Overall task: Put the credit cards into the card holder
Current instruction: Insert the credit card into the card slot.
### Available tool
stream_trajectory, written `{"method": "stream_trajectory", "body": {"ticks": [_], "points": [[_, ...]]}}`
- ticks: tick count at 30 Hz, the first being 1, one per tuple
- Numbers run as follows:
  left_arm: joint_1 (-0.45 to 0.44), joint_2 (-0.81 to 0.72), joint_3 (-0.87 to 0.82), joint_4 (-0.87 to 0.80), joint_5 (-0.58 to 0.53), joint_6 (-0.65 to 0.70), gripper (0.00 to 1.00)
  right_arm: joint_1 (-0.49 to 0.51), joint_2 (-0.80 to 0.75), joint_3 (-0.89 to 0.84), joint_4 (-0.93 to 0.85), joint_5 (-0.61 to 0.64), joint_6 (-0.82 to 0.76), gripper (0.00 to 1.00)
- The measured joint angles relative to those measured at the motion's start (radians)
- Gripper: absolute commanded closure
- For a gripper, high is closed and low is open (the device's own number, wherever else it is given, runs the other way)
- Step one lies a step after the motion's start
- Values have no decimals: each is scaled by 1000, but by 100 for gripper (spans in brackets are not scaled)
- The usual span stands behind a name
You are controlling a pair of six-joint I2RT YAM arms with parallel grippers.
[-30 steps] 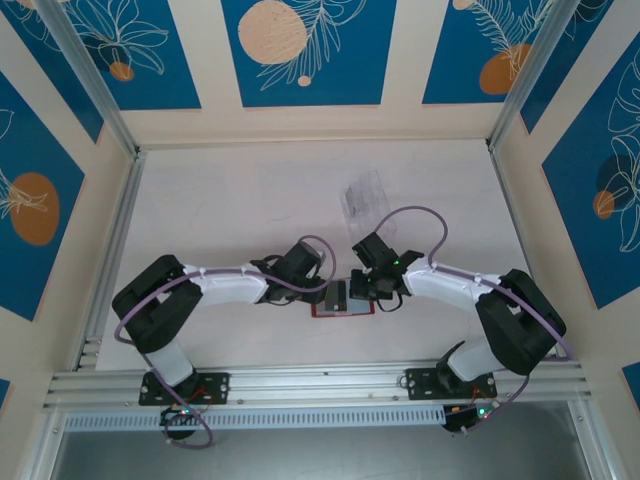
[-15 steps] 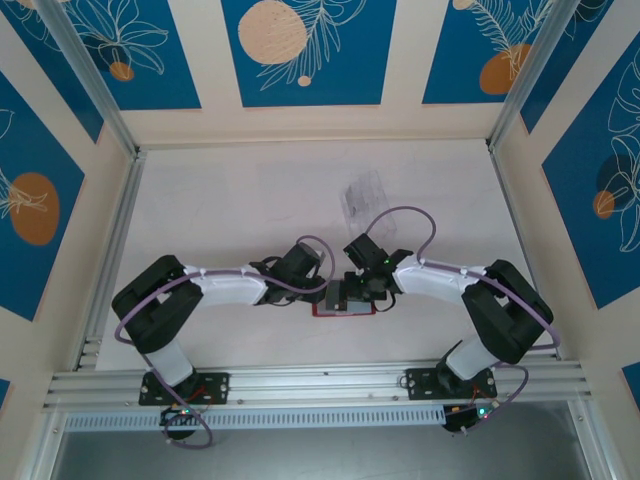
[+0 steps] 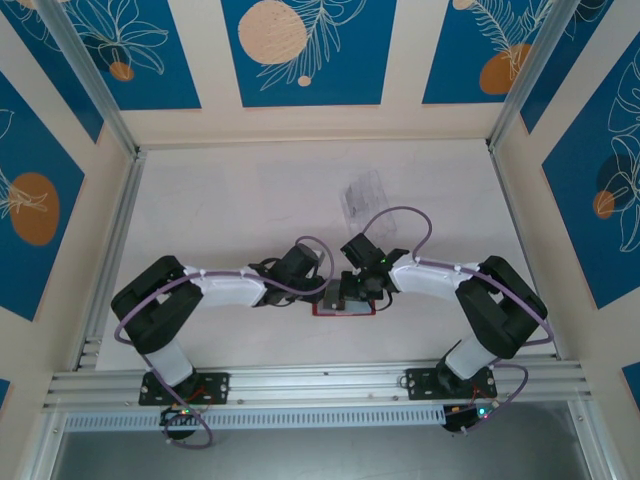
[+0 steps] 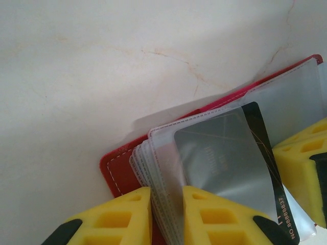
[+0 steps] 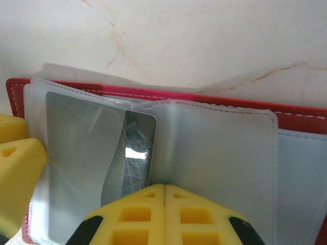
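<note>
1. Top view: the left gripper (image 3: 320, 293) and right gripper (image 3: 352, 292) meet nose to nose low in the middle of the frame. Both are over the open red card holder (image 3: 345, 312), which lies flat on the table (image 3: 230, 200). A clear tray (image 3: 362, 195) sits well apart, above centre.
2. Left wrist view: this pincer's yellow fingers (image 4: 122, 217) at the bottom edge stand slightly apart over the bundle of clear sleeves (image 4: 153, 168). A black card (image 4: 230, 158) lies partly inside the top sleeve, with its lower-right corner bare. Pale print along that edge reads, as best I can make out, "NO 8888837". No brand is legible.
3. Right wrist view: its fingers (image 5: 133, 214) at bottom centre are pressed together with no gap; whether a sleeve leaf is nipped between them I cannot tell. The card sits in the left-hand pocket, showing a dark marbled strip.
4. The step looks like seating the card. Hold the left gripper steady and slide the card flat, straight toward the pocket's closed end, so the sleeve does not buckle or drag the holder
</note>
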Motion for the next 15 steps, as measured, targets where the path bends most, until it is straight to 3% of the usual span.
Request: {"method": "stream_trajectory", "body": {"ticks": [15], "points": [[-7,-9,-32,48,-16,-16,69,-13,0,-18,43,-44,50,100]]}}
